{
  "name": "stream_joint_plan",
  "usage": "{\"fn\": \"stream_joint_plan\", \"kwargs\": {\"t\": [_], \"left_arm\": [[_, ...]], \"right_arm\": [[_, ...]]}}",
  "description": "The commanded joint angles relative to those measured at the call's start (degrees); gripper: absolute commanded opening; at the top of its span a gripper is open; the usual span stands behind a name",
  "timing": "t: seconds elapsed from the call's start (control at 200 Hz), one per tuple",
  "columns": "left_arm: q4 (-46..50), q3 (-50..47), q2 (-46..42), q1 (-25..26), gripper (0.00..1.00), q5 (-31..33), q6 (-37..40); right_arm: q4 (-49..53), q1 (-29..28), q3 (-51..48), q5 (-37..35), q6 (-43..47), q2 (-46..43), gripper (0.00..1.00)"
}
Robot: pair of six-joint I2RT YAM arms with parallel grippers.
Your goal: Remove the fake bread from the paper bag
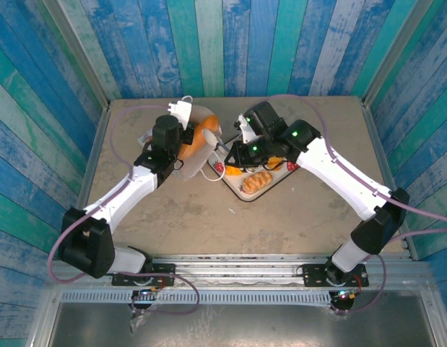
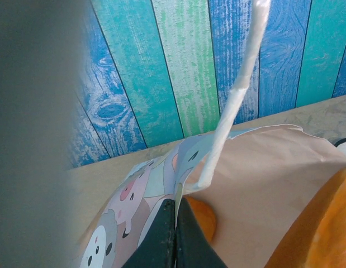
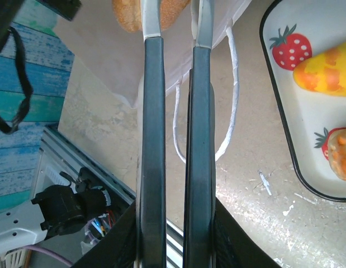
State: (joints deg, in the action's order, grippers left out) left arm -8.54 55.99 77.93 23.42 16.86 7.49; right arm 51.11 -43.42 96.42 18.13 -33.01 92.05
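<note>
Jaws of the left gripper (image 2: 175, 211) pinch the paper bag (image 2: 262, 184) at its rim. Those of the right gripper (image 3: 177, 14) stand narrow at the fake bread (image 3: 128, 14) in the bag's mouth (hold unclear). The bread is probably light, stiff and slick, so take it across its middle. On the beige bench (image 3: 245, 184), a strawberry tray (image 3: 295, 117) sits just beside, and plank walls (image 2: 189, 67) close the space in.

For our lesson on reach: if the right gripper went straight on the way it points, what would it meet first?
Likely the fake bread at the paper bag mouth, though depth is unclear.
</note>
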Motion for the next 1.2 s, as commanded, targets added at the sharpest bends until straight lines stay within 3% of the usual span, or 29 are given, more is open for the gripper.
{"fn": "stream_joint_plan", "kwargs": {"t": [0.0, 0.581, 0.982, 1.197], "left_arm": [[-1.3, 1.6, 1.8, 0.0, 0.0, 1.0, -0.8], [-0.1, 2.6, 3.5, 0.0, 0.0, 5.7, -1.7], [-1.2, 2.7, 3.4, 0.0, 0.0, 4.5, -2.1], [-0.8, 2.7, 2.8, 0.0, 0.0, 4.1, -2.3]], "right_arm": [[-0.6, -0.3, -0.6, -1.4, 1.0, -1.6, 0.01], [9.5, 0.9, 1.1, -7.2, 3.8, -8.9, 0.0], [17.4, 8.6, 2.9, -5.1, 6.2, -14.7, 0.01], [22.0, 16.3, -0.5, -1.2, 8.4, -16.7, 0.0]]}}
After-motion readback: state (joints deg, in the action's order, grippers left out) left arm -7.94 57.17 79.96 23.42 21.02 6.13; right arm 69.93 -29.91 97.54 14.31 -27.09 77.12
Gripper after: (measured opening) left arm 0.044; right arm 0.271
